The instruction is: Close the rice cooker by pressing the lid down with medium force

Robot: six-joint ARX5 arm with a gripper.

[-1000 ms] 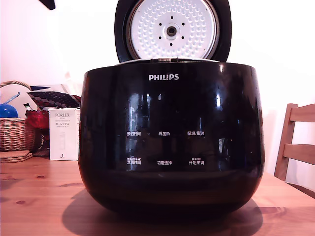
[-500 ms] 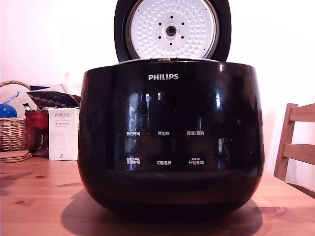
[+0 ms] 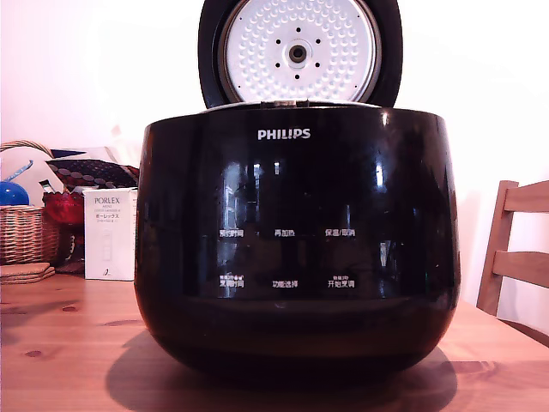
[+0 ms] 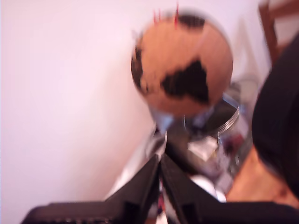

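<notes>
Gripper [image 4: 160, 161] pinched narrow, holding nothing, off behind the rice cooker [image 3: 297, 249] mid-table. The lid [image 3: 300, 53] stands fully upright - I'd push its back top edge forward, then press down firmly till latch.

The lid [image 3: 299, 53] is cut off by the exterior view's top edge. The wrist view is blurred, but a globe past the gripper [image 4: 160, 161] can still be made out.

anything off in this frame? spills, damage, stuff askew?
Nothing stands out. The rice cooker sits level on the wooden table, its lid upright and open, not yet pressed. No spills or damage visible. The wrist view is motion-blurred; the gripper there looks shut, holding nothing.
</notes>
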